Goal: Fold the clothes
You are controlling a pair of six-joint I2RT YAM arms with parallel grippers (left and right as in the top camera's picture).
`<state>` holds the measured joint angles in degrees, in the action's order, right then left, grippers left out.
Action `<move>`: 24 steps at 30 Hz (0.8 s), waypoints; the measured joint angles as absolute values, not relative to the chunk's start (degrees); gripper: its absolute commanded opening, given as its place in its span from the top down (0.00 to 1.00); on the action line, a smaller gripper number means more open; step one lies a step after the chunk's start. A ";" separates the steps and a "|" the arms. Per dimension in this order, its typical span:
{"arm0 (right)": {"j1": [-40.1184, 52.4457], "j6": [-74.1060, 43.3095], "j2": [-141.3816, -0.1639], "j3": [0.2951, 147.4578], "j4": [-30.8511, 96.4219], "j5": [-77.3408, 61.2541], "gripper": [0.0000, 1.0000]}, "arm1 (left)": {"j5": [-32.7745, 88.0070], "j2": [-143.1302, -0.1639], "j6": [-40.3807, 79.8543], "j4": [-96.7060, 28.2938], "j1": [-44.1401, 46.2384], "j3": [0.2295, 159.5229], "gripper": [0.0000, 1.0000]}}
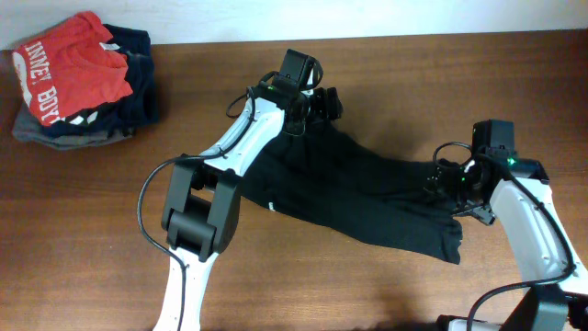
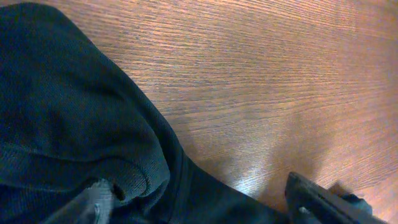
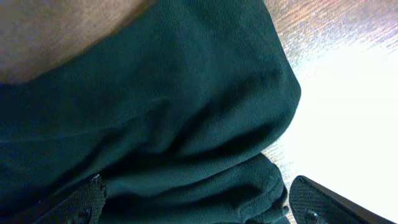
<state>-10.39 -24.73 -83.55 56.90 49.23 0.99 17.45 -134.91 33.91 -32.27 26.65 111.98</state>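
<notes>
**Supervisor:** Location of the item?

**Inspector:** The black garment (image 1: 367,198) lies on the table (image 1: 386,55), right of centre. It is well apart from the stack of folded clothes (image 1: 83,83) at the 10 o'clock corner. It is rumpled, and I can make out no finished fold.

**Supervisor:** Orientation?

**Inspector:** In the overhead view the long axis runs from roughly 10 o'clock to 4 o'clock. The 10 o'clock end is narrower and bunched, and the 4 o'clock end finishes in an uneven edge. I cannot tell which end is the top of the garment.

**Supervisor:** Tools?

**Inspector:** The left tool (image 1: 320,103) sits over the 10 o'clock end. The right tool (image 1: 448,184) sits at the 3 o'clock edge. In each wrist view the fingers stand wide apart at the 5 and 7 o'clock corners of the frame, with cloth heaped between them. As far as I can see, neither is clamped on the fabric.

**Supervisor:** Step in hand?

**Inspector:** My judgement is that they are taking hold of both ends, ready to draw the cloth out or carry one end over.

**Supervisor:** Recommendations?

**Inspector:** Each tool should close on the outer edge rather than on the heap, so that loose folds do not slip free. Both holds should be confirmed before lifting. The two ends should rise together with light tension along the 10-to-4 axis, so the middle does not sag or twist.
</notes>
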 measured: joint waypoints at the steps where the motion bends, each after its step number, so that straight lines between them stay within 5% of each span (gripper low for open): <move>1: -10.39 -24.67 -83.55 56.90 48.82 0.99 0.01 | 17.47 -134.91 34.04 -32.29 26.65 111.98 0.21; 8: -10.39 -23.31 -83.59 56.90 42.89 2.17 0.01 | 17.63 -135.98 34.33 -32.03 26.65 112.12 0.34; 24: -19.33 -15.53 -91.55 56.90 32.51 0.49 0.01 | 17.80 -138.82 34.30 -31.05 26.65 112.27 0.35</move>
<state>-19.33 -15.53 -91.55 56.90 32.51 0.49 17.80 -138.82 34.30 -31.05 26.65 112.27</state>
